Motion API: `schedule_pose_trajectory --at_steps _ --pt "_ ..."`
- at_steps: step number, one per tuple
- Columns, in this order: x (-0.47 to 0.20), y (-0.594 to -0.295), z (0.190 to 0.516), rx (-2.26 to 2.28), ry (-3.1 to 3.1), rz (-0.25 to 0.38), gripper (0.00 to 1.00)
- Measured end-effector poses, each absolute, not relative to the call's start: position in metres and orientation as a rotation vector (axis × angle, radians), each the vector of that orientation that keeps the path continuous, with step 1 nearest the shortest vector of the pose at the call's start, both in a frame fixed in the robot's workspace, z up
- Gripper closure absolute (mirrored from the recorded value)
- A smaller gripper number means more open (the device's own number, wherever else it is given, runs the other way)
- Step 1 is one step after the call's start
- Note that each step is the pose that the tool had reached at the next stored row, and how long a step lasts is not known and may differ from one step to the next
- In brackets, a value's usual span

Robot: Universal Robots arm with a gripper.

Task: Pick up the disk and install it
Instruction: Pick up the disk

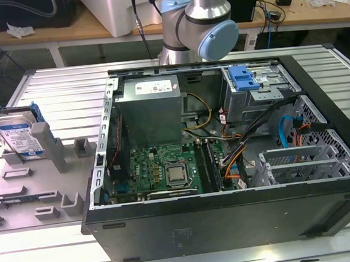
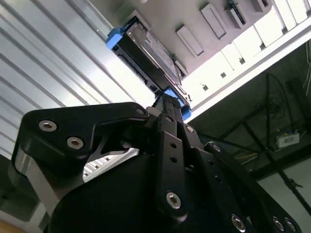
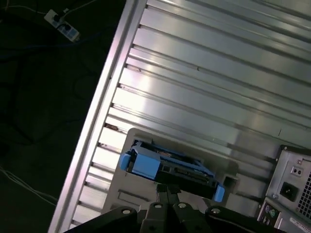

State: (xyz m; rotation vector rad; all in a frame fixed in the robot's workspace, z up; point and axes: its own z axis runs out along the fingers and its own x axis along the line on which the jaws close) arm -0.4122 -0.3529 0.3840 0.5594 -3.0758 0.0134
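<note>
The disk (image 1: 19, 136) stands on edge in a grey holder (image 1: 49, 150) on the bench (image 1: 62, 85), off to the exterior view's left of the open computer case (image 1: 231, 223) and clear of it. In both wrist views the gripper (image 3: 165, 190) points at the disk's blue-framed edge (image 2: 146, 58). Its jaws look pressed together with nothing between them.
</note>
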Motion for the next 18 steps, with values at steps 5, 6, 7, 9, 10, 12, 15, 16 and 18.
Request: schedule_pose_trajectory --at_steps 5,6,7,9,10,12,15,16,18 --pt "-0.4123 -0.3529 0.3839 0.691 -3.049 0.014 0.76" --pt "-0.4123 -0.3529 0.3839 0.726 -3.041 0.015 0.71" --pt "-0.4123 -0.3529 0.3838 0.767 -3.031 0.015 0.58" --pt "-0.4123 -0.3529 0.3837 0.81 -3.02 0.015 0.53" --pt "-0.4123 -0.353 0.3836 0.832 -3.014 0.015 0.46" --pt "-0.4124 -0.3529 0.3835 0.897 -2.996 0.016 0.4" --pt "-0.4124 -0.3529 0.3828 1.026 -2.955 0.017 0.4" --pt "-0.4124 -0.3529 0.3826 1.057 -2.944 0.017 0.4" --pt "-0.4124 -0.3529 0.3822 1.12 -2.921 0.018 0.4"
